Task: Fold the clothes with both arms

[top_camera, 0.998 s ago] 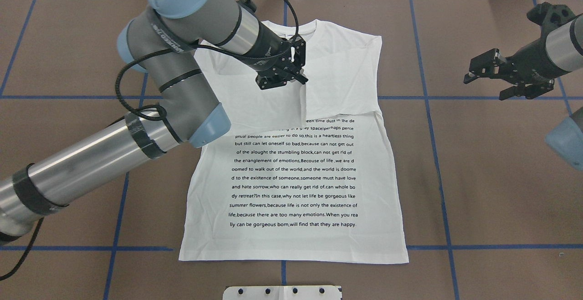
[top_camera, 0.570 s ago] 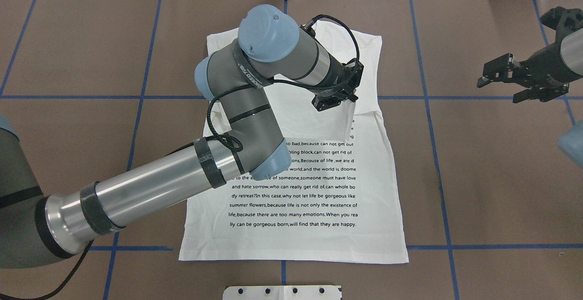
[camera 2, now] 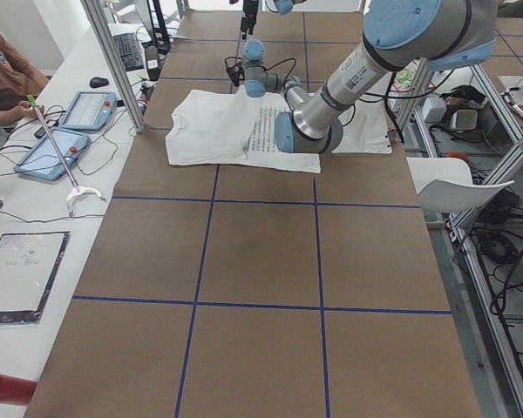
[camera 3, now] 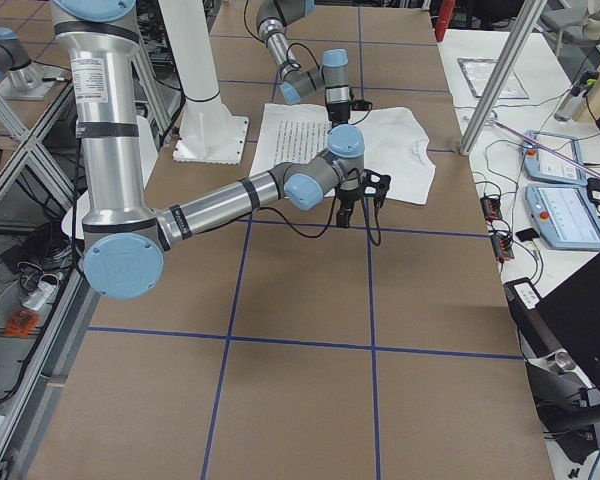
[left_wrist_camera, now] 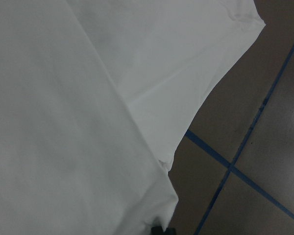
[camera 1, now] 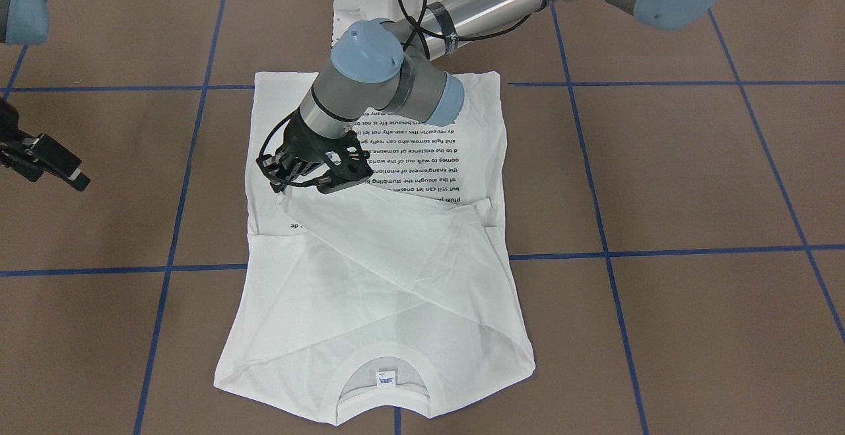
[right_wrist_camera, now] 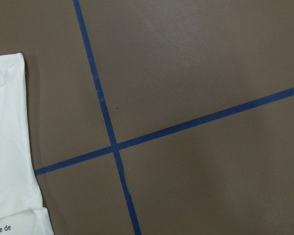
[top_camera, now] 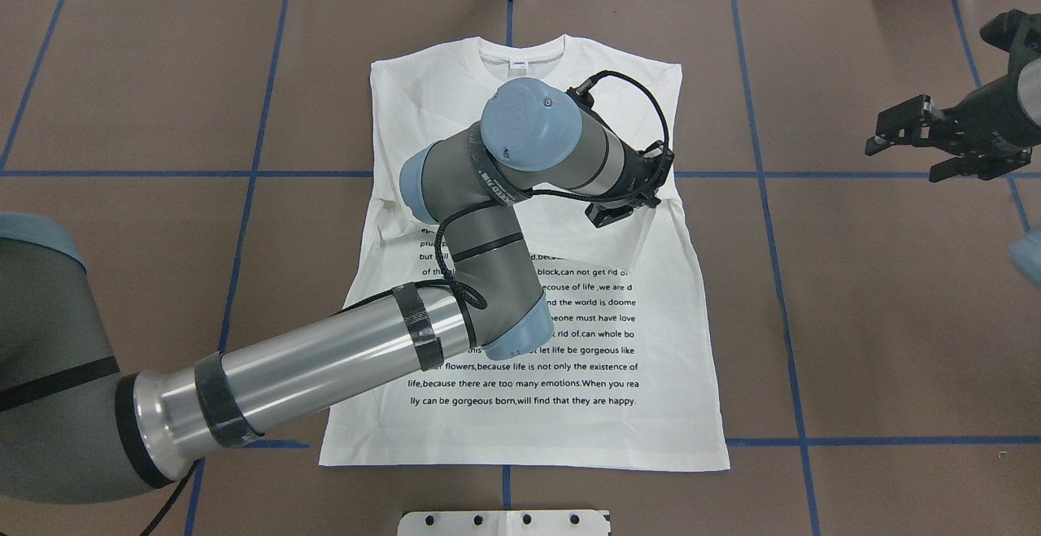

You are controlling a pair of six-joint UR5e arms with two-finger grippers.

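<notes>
Brown-covered table [top_camera: 854,316], blue tape grid, aluminium frame posts at its sides. White bench along the operators' edge with cables, a seated person [camera 2: 4,74] and two tablets [camera 2: 87,111].

Left arm [top_camera: 325,365] in from the near-left corner, stretched over the shirt.

White T-shirt [top_camera: 520,430] flat at table centre, print up. Hem toward the robot's edge, collar [camera 1: 422,362] toward the operators' edge, both sleeves crossed over the chest.

White pedestal [camera 3: 205,120] at the robot's edge.

Left gripper [camera 1: 290,184] low over the shirt's right side, apparently clamped on the upper sleeve [camera 1: 396,250] end.

Right gripper [top_camera: 907,148] with jaws apart, empty, above bare cover near the right edge, well apart from the shirt.
</notes>
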